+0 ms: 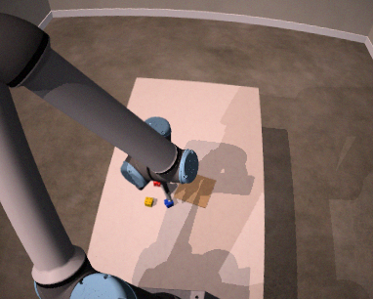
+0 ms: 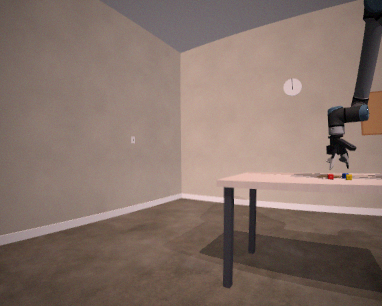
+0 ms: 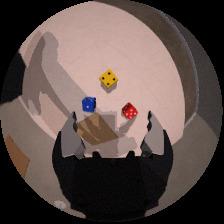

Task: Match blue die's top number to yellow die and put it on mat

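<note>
The blue die (image 3: 89, 104) sits flat on the pale table (image 1: 148, 230), just off the edge of the brown mat (image 1: 202, 191) and not on it. In the top view it lies beside the mat's near corner, with the yellow die (image 1: 148, 201) a little apart on its other side and the red die (image 1: 156, 184) partly hidden under the arm's wrist. In the wrist view the three dice form a loose triangle: the yellow die farthest from the camera showing four pips on top, the blue die nearer on one side, the red die (image 3: 129, 110) nearer on the other. The blue die's top number is too small to read.

The gripper (image 3: 112, 120) hangs above the table with its jaws spread as wide as they go and nothing between them. From the side it hovers clear of the dice, fingers pointing down. Its shadow falls across the mat and the table beside the dice.
</note>
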### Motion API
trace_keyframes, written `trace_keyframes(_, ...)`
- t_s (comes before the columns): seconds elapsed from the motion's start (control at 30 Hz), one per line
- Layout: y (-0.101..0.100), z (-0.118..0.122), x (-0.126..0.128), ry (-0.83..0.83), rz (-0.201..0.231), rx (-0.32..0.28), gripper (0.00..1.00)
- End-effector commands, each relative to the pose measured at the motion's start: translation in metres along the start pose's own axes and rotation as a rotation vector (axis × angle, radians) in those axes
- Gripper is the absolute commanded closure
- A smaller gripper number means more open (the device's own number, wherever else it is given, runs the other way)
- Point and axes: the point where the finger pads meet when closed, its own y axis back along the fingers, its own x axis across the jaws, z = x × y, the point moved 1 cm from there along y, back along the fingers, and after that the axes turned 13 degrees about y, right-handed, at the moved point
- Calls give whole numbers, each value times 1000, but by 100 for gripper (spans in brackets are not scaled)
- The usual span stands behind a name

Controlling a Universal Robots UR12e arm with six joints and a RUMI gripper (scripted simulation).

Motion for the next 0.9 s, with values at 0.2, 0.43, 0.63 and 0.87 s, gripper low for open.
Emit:
trace_keyframes(0.2,-1,22,45,-1,-2,0,0)
trace_keyframes(0.43,-1,23,47,-1,-2,0,0)
trace_keyframes(0.63,-1,23,47,-1,-2,0,0)
trace_keyframes(0.87,-1,23,47,-1,-2,0,0)
